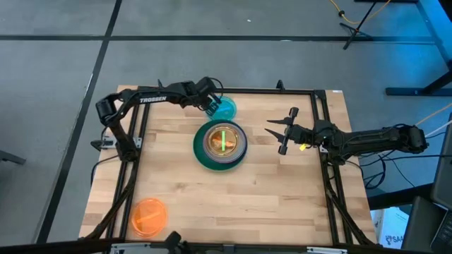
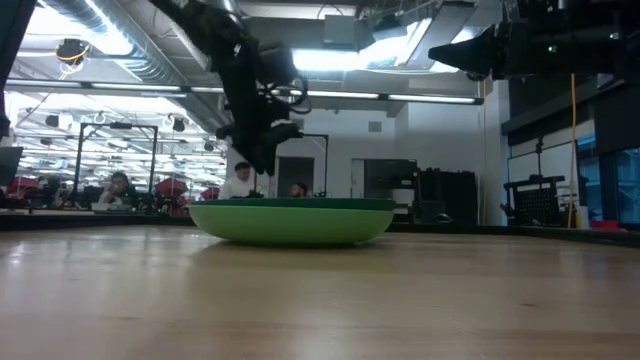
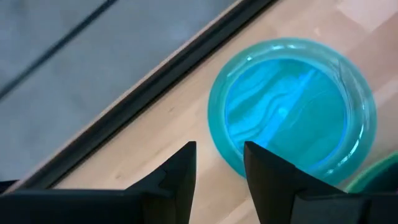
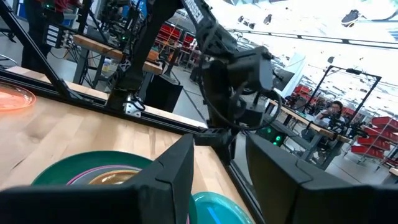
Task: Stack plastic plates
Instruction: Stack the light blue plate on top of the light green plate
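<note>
Hovering at the upper middle of the high view, your left gripper [image 1: 212,106] has its fingers [image 3: 180,180] parted, gripping nothing, over the near rim of the translucent blue plate [image 1: 224,109]. Just below sits the plate stack [image 1: 220,145], dark green plate lowest, at the table [image 1: 282,204] centre. An orange plate [image 1: 149,216] lies lower left. Your right gripper [image 1: 277,132] waits released, right of the stack.

Bright ceiling strip lights [image 2: 420,98] glare behind the silhouetted arms in the low view; the near table [image 2: 320,310] is softly blurred there
</note>
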`<act>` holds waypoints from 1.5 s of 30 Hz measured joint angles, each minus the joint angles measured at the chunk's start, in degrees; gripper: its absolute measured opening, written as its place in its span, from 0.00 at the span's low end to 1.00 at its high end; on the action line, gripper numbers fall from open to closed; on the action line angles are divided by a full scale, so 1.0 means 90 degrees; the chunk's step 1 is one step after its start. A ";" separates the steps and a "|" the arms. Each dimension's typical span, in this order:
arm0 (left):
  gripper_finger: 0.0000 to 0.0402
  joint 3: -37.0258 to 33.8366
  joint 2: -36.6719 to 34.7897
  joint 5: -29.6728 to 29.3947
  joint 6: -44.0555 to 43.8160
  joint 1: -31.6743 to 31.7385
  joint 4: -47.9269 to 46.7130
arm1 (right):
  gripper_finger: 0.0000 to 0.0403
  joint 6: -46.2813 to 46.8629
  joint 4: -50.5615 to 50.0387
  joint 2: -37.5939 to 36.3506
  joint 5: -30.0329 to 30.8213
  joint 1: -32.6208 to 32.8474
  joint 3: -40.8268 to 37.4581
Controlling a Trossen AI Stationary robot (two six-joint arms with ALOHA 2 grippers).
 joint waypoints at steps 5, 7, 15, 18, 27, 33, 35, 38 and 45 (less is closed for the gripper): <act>0.32 -0.0348 0.0002 0.0879 -0.0004 0.0527 0.0590 | 0.36 0.0001 0.0011 0.0001 0.0000 0.0000 0.0002; 0.32 -0.0478 0.0002 0.1278 -0.0008 0.0723 0.0878 | 0.36 0.0002 0.0026 0.0001 0.0000 0.0000 0.0001; 0.32 -0.0822 0.0007 0.2090 -0.0052 0.1327 0.1418 | 0.36 0.0002 0.0041 0.0000 0.0000 0.0000 0.0002; 0.32 -0.0823 0.0007 0.2130 -0.0052 0.1448 0.1555 | 0.36 0.0002 0.0041 0.0001 0.0000 0.0000 0.0002; 0.32 -0.0822 0.0447 0.2940 -0.0050 0.1622 0.2152 | 0.36 0.0004 0.0096 0.0001 0.0000 0.0000 0.0000; 0.32 -0.0821 0.0924 0.3148 0.0192 0.1647 0.2194 | 0.36 0.0000 0.0095 0.0001 0.0037 0.0002 0.0002; 0.32 -0.0821 0.1022 0.3125 0.0210 0.1668 0.2267 | 0.36 0.0000 0.0090 -0.0001 0.0046 0.0002 0.0002; 0.32 -0.0821 0.1132 0.3241 0.0216 0.1688 0.2363 | 0.36 -0.0002 0.0089 0.0001 0.0048 0.0002 0.0001; 0.32 -0.0819 0.1454 0.3329 0.0235 0.1698 0.2637 | 0.36 -0.0002 0.0068 -0.0001 0.0049 0.0002 0.0001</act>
